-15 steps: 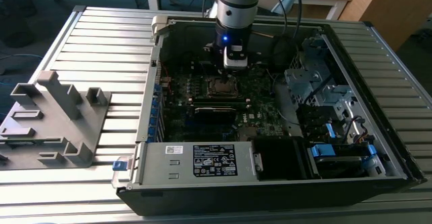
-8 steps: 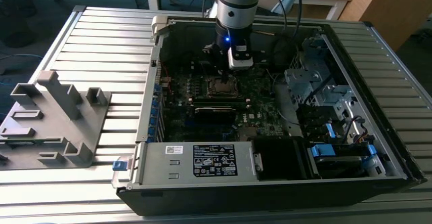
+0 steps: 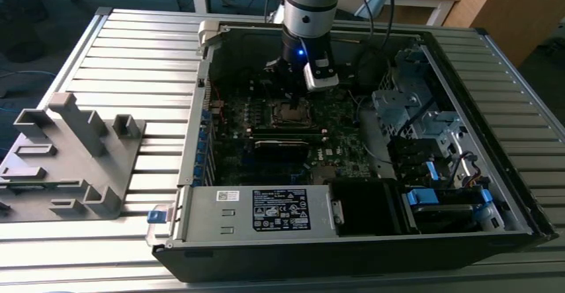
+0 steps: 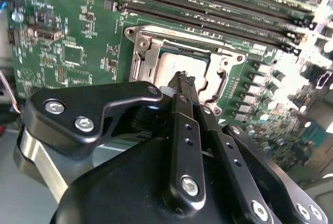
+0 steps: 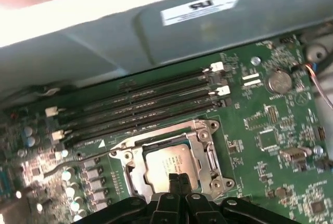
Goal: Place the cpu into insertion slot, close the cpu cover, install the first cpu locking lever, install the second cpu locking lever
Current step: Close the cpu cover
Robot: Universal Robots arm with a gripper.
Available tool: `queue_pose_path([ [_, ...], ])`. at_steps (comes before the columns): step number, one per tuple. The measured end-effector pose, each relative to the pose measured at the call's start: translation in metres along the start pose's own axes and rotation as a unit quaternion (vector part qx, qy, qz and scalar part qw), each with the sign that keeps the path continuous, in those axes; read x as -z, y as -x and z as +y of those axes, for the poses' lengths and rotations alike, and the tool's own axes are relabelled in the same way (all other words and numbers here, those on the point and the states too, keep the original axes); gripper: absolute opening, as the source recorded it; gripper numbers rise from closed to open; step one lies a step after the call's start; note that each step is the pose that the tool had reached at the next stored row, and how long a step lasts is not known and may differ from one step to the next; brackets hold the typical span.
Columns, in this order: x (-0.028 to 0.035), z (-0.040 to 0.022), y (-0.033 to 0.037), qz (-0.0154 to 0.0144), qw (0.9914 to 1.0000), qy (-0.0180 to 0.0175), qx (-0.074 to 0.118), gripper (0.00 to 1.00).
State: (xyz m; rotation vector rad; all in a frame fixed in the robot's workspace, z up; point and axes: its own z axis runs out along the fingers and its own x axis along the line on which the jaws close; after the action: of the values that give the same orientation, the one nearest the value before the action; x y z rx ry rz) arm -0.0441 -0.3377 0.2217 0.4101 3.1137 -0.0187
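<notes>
Cpu (image 5: 164, 162) lies flat in insertion slot (image 5: 138, 176), cpu cover (image 5: 207, 154) framing it, prob. down. My gripper (image 5: 178, 178) is closed on nothing, tips just above the cpu's edge, opp. the 4 memory slots (image 5: 140, 107).

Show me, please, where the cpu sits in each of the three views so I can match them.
Exterior view: the cpu sits on the motherboard in the open case, directly under the gripper.
Second wrist view: the grey square just beyond the gripper's tips.
First wrist view: the same grey square, just beyond the tips.
Shared landmark: the silvery cpu cover framing it.
</notes>
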Motion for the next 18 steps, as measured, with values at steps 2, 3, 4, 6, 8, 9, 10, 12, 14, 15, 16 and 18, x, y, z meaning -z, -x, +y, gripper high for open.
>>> queue_pose_path([
  [2,-0.0001,0.0000,0.0000,-0.0002,0.99984,0.0001,0.018,0.11],
  [3,-0.0002,0.0000,0.0000,-0.0002,0.99965,0.0001,0.026,0.11],
  [4,-0.0003,0.0000,0.0000,-0.0003,0.99936,0.0002,0.036,0.11],
  [6,-0.0005,0.0000,0.0000,-0.0005,0.99860,0.0004,0.053,0.11],
  [8,-0.0006,0.0000,0.0000,-0.0007,0.99768,0.0004,0.068,0.11],
  [9,-0.0006,0.0000,-0.0001,-0.0007,0.99763,0.0005,0.069,0.11],
  [10,-0.0006,0.0000,-0.0001,-0.0007,0.99763,0.0004,0.069,0.11],
  [12,-0.0006,0.0000,-0.0001,-0.0007,0.99763,0.0005,0.069,0.11],
  [14,-0.0007,-0.0001,-0.0005,-0.0008,0.99763,0.0006,0.069,0.11],
  [15,-0.0009,-0.0002,-0.0009,-0.0010,0.99763,0.0009,0.069,0.11],
  [16,-0.0012,-0.0004,-0.0013,-0.0011,0.99763,0.0009,0.069,0.11],
  [18,-0.0024,-0.0006,-0.0020,-0.0012,0.99763,0.0008,0.069,0.11],
])
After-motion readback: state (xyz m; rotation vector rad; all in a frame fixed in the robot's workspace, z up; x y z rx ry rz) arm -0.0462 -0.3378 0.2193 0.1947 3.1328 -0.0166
